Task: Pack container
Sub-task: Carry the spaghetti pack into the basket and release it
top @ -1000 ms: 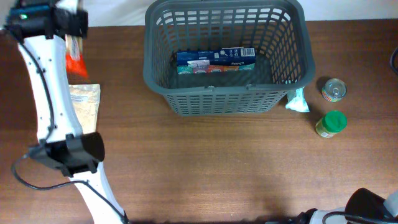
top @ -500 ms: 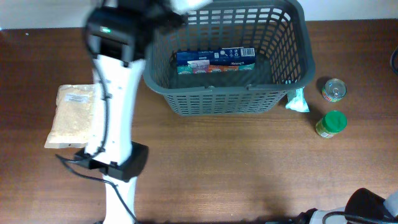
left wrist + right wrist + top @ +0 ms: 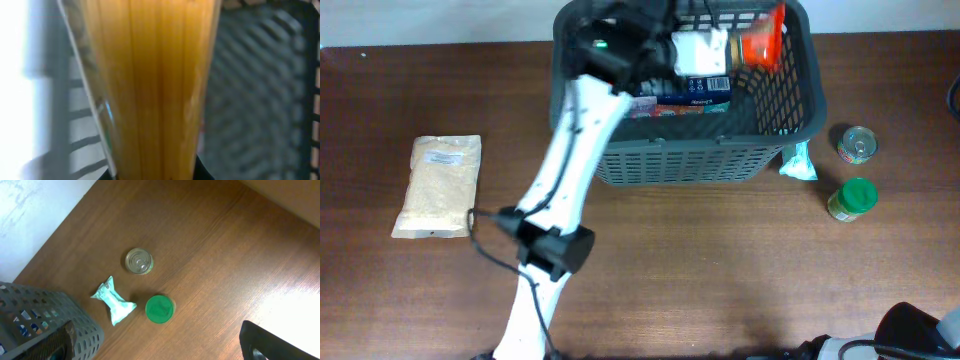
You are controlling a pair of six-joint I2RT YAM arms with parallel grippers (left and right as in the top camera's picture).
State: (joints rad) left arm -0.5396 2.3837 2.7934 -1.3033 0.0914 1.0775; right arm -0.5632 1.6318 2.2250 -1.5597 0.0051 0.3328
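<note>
The dark grey basket (image 3: 680,160) stands at the back middle of the table; its corner shows in the right wrist view (image 3: 30,315). A blue box (image 3: 705,92) lies inside it. My left gripper (image 3: 720,48) is over the basket, shut on a clear packet of spaghetti with a red-orange end (image 3: 763,38). In the left wrist view the packet (image 3: 160,75) fills the frame above the jaws (image 3: 155,172), with basket lattice behind. My right gripper (image 3: 165,347) is open and empty, high above the table's right side.
A bag of pale grain (image 3: 438,185) lies at the left. Right of the basket are a teal packet (image 3: 799,162), a tin can (image 3: 857,144) and a green-lidded jar (image 3: 852,198), also seen in the right wrist view (image 3: 160,309).
My left arm has swung from the table's far left to over the basket, carrying the spaghetti packet. The right arm has not moved.
</note>
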